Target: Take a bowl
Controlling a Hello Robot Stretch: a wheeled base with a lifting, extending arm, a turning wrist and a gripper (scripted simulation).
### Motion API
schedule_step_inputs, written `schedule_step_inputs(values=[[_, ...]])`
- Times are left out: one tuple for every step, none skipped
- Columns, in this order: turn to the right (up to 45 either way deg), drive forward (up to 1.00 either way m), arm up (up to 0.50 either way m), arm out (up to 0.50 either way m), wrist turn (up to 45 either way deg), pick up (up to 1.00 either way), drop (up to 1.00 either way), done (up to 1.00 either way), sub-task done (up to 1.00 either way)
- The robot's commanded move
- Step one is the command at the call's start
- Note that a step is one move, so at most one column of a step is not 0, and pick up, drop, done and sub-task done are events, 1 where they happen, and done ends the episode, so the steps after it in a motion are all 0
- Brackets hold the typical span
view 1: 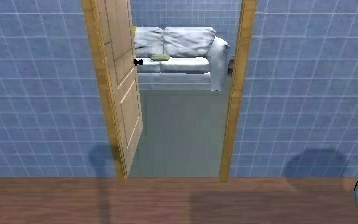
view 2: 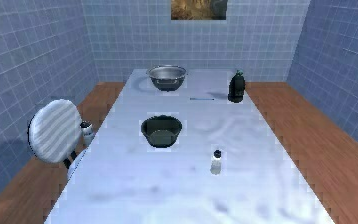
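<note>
A dark bowl [view 2: 161, 131] sits near the middle of a long pale table [view 2: 247, 180] in the arm side view. Farther out on the same table stands a grey metal bowl [view 2: 168, 76].
On the table are also a dark bottle [view 2: 237, 87], a small shaker [view 2: 217, 161] and a thin utensil [view 2: 202, 99]. A white chair [view 2: 53, 131] stands at the table's left side. A picture [view 2: 200, 9] hangs on the far wall. Ahead, an open wooden door [view 1: 118, 80] leads to a white sofa [view 1: 180, 55].
</note>
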Motion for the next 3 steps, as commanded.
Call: schedule_step_inputs(values=[[0.0, 0.0, 0.5, 0.0, 0.0, 0.0, 0.0, 0.0, 0.0], [0.0, 0.0, 0.38, 0.0, 0.0, 0.0, 0.0, 0.0, 0.0], [0.0, 0.0, 0.0, 0.44, 0.0, 0.0, 0.0, 0.0, 0.0]])
